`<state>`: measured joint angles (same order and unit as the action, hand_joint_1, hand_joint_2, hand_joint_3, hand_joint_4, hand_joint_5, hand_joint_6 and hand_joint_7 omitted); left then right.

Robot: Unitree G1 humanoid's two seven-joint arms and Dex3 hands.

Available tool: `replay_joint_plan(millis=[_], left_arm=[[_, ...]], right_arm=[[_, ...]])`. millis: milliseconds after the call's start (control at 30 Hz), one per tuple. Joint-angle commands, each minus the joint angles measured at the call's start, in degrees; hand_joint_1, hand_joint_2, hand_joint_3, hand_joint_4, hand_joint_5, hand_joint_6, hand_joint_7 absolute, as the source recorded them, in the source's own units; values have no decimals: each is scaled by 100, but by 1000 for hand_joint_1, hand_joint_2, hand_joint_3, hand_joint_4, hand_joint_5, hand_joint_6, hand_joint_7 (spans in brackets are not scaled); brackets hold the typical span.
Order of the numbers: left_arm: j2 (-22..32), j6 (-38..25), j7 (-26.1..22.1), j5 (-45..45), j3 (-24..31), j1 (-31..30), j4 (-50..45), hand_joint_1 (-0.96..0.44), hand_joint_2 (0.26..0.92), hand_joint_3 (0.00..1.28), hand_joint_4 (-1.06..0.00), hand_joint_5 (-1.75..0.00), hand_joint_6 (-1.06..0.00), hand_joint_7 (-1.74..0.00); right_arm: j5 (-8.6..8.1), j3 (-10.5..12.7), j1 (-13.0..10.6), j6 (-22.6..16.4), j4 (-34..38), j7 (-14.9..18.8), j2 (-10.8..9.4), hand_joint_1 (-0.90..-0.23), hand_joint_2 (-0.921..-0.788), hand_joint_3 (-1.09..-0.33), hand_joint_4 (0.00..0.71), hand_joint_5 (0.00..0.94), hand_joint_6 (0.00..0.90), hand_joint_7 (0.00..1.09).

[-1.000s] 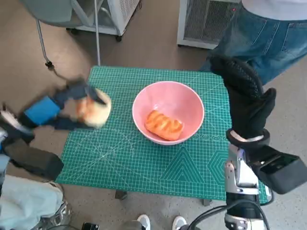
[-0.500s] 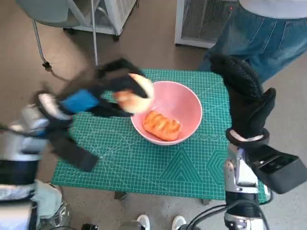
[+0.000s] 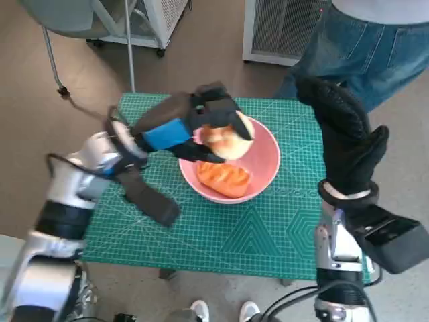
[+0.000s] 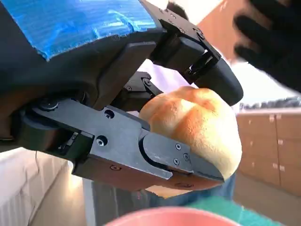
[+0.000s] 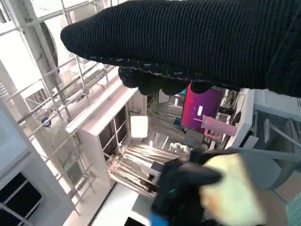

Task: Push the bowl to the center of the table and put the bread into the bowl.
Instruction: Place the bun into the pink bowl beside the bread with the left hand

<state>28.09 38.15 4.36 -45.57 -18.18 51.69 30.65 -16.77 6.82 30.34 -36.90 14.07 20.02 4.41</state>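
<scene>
The robot's left hand [image 3: 211,124], black with blue tape across its back, has swung from the left edge of the green worktop [image 3: 255,228] to a spot over the pink bowl [image 3: 265,171], carrying a round, pale golden bread roll [image 3: 226,139]. The left wrist view shows its fingers [image 4: 174,160] clamped on the roll from both sides, so the roll has not been let go. The bowl sits near the middle of the worktop and already holds a darker, orange-brown pastry [image 3: 223,178]. Judging by this, the carrying step looks finished, and the roll only needs lowering and releasing to end the task. A second ago the roll was well left of the bowl; half a second ago it had reached the bowl's near rim; now it hangs above the bowl's inside, just above the pastry. The right hand [image 3: 345,137], in its knitted glove, has stayed raised beside the bowl's right side, holding nothing; whether its fingers are spread or together cannot be told.
</scene>
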Motion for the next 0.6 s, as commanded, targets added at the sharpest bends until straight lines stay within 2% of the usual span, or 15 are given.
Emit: replay_joint_plan(millis=[33, 100, 200, 333, 433, 600], left_arm=[[-71, -547, -672, 29, -195, 62, 38, -201, 878, 164, -490, -503, -398, -918], [-72, -925, -1157, 88, -235, 1, -132, -239, 860, 82, -358, -207, -292, -462], [-74, -1425, -1773, 154, -251, -87, -456, -274, 855, 36, -238, -68, -211, -211], [-69, -1818, -2326, 389, -159, -229, -850, -300, 856, 18, -170, -17, -169, -108], [-91, -1801, -2417, 686, -57, -302, -878, -308, 857, 12, -151, -6, -167, -83], [-96, -1732, -2573, 1230, 93, -356, -817, -293, 855, 7, -138, -1, -231, -96]], right_arm=[[-109, 60, -190, 1, 4, 81, 48, -591, -921, -775, 257, 56, -1, 706], [-144, 78, -201, -1, 12, 101, 54, -594, -921, -770, 258, 57, -1, 704], [-200, 102, -212, 4, 21, 129, 65, -597, -921, -767, 259, 59, -1, 703], [-226, 115, -229, 23, -9, 135, 40, -595, -921, -762, 261, 61, -1, 706], [-206, 107, -233, 40, -40, 111, 11, -591, -921, -759, 262, 61, -1, 707], [-189, 101, -220, 31, -18, 96, -18, -587, -921, -758, 262, 62, -1, 708]])
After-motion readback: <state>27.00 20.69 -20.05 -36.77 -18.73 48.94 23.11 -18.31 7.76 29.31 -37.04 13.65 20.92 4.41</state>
